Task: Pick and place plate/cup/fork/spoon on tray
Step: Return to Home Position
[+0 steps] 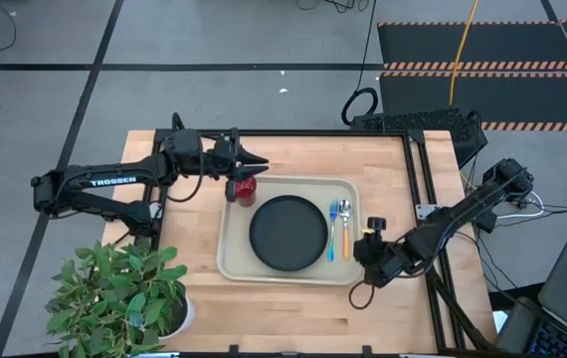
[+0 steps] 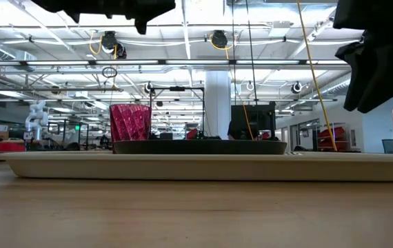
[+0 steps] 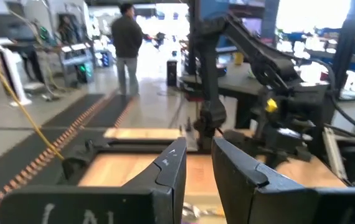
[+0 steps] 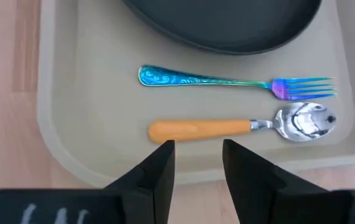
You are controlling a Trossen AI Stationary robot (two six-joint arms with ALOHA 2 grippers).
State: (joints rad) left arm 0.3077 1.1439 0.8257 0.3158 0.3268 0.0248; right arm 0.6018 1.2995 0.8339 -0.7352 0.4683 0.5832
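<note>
Tray (image 1: 234, 254) looks loaded; left tool (image 3: 196, 146) and right tool (image 4: 197, 146) seem released; lift them away without touching the cup (image 1: 245, 189).

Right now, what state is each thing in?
tray: flat on the table.
plate: flat on the tray.
cup: upright on the tray.
spoon: lying on the tray.
fork: lying on the tray, beside the spoon.
left gripper: open, empty.
right gripper: open, empty.
</note>
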